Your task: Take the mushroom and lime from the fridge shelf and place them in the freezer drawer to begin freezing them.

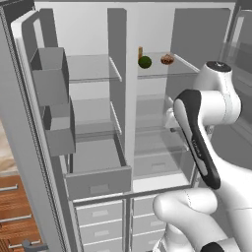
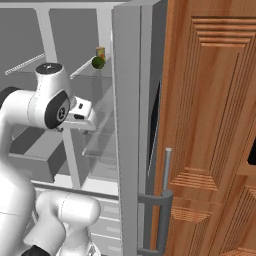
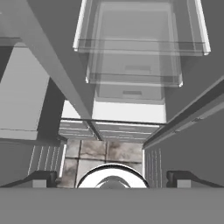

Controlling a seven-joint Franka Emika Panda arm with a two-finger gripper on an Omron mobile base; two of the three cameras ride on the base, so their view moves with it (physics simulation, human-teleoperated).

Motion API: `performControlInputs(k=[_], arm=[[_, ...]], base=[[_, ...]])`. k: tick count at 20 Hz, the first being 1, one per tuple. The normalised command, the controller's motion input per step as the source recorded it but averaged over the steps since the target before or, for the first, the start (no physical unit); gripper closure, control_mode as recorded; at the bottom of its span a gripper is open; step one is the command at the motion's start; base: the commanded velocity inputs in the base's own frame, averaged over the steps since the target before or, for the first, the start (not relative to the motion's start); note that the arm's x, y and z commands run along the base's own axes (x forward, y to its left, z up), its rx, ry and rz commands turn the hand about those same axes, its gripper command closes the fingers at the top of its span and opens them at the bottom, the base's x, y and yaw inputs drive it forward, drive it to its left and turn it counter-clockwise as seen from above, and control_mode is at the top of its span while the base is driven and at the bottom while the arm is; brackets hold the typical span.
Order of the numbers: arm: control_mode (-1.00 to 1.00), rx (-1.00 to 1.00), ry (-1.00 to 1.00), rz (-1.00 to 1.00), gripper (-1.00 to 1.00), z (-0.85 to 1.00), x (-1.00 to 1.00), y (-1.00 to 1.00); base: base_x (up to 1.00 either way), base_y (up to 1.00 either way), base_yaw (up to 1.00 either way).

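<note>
mushroom (image 1: 167, 59) sits on the fridge shelf (image 1: 184, 70), upper right compartment, toward the shelf's right side. lime (image 1: 144, 62) rests on the same glass panel just to its left, near the centre divider; a narrow yellow-brown upright item (image 1: 140, 51) stands just behind the lime. neither is touched. in the right base view the lime (image 2: 98, 62) shows at the shelf's front edge with the upright item (image 2: 100, 52) behind it.

freezer drawer (image 1: 98, 181) is pulled out in the lower left compartment, its flat front panel facing the robot, interior bare as far as visible.

gripper (image 3: 112, 178) hangs in front of the right compartment, below the shelf level, camera looking down past stacked glass shelves (image 3: 140, 43) to the floor. the two finger tips (image 3: 43, 177) stand well apart at the lower corners, nothing between them: spread and empty.

key relation: both targets lie above the hand and further into the fridge; the drawer lies low and to the left. judged step: approach not yet begun on either item. next move likely needs the hand raised and re-pointed toward the shelf.
</note>
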Motion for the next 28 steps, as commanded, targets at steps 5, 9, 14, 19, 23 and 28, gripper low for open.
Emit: performControlInputs(k=[5,9,14,19,23,28], arm=[[-1.0,0.0,-0.29,0.0,-1.0,0.44,0.05,0.0],[-1.0,0.02,-0.29,0.0,-1.0,0.43,0.04,-0.12],[-1.0,0.05,-0.22,0.0,-1.0,0.63,0.21,-0.09],[-1.0,0.0,-0.01,0.0,-1.0,0.78,0.37,0.0],[-1.0,0.0,0.01,0.01,-1.0,0.64,0.53,0.0],[-1.0,0.0,0.0,0.05,-1.0,0.18,0.68,0.0]], base=[[0.0,0.0,0.0],[0.0,0.0,0.0],[0.0,0.0,0.0],[0.0,0.0,0.0],[0.0,0.0,0.0],[0.0,0.0,0.0]])
